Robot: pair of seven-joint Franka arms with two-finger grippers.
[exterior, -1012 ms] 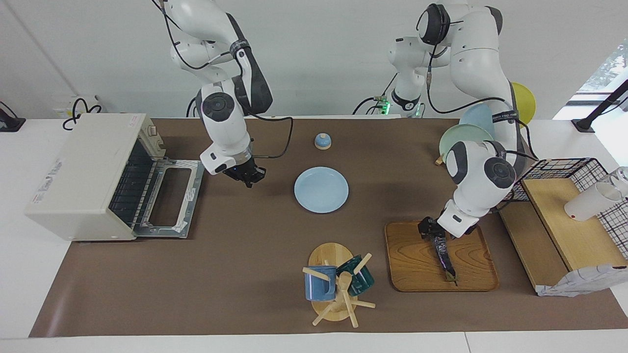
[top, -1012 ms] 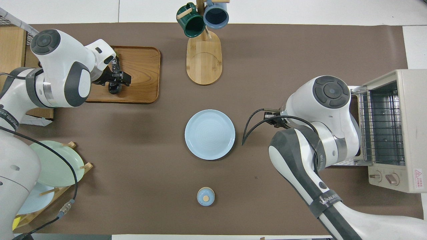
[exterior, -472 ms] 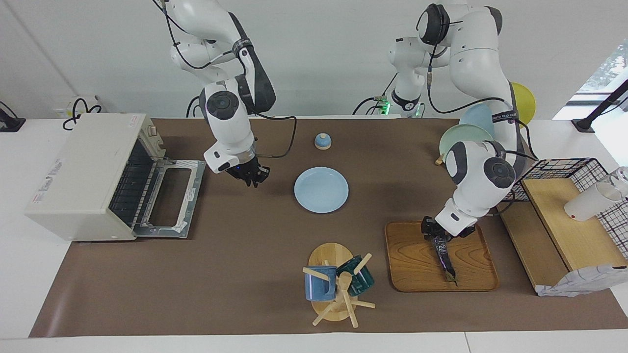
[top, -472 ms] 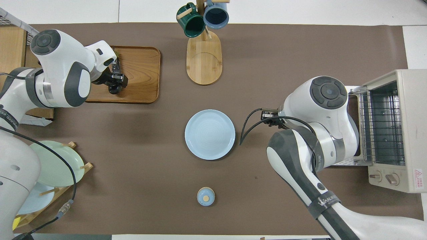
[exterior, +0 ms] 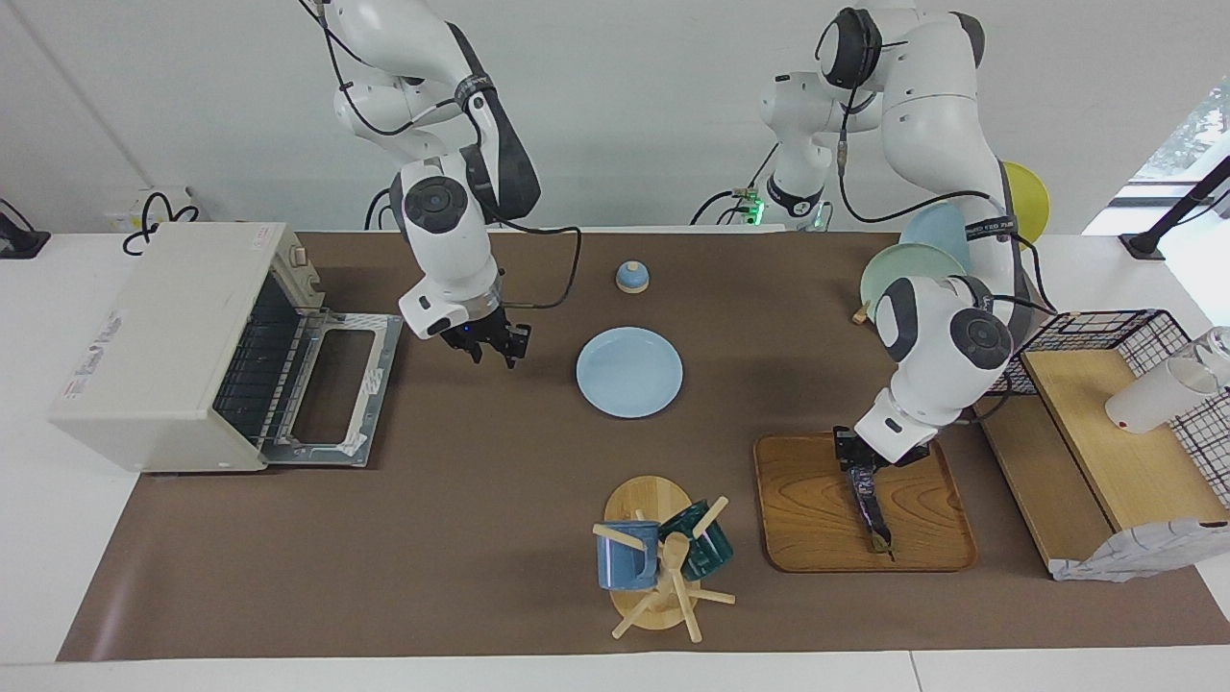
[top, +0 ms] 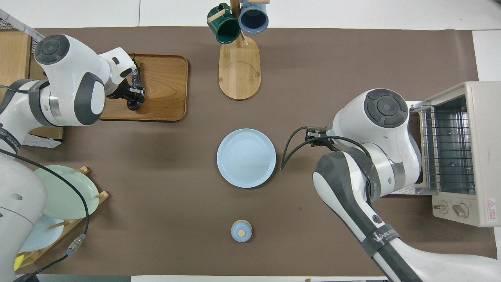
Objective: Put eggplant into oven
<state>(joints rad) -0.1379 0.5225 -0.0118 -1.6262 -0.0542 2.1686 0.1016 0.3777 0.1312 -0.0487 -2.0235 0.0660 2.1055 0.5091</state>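
Eggplant (exterior: 872, 509), long, slender, dark purple: one end pinched by the left gripper (exterior: 854, 465) over the wooden tray (exterior: 807, 509), stem tip low at the tray. Right gripper (exterior: 490, 348), fingers spread, hangs between the cream-white toaster oven's (exterior: 173, 336) lowered door and the pale blue plate (exterior: 629, 372).

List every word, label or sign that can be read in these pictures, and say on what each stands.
"WANJER", uncertain: white letters on the right arm's black strap.
Red triangle warning sticker on the boxy cream-white oven: text too small.
Stickers on the oven's top: blurred.
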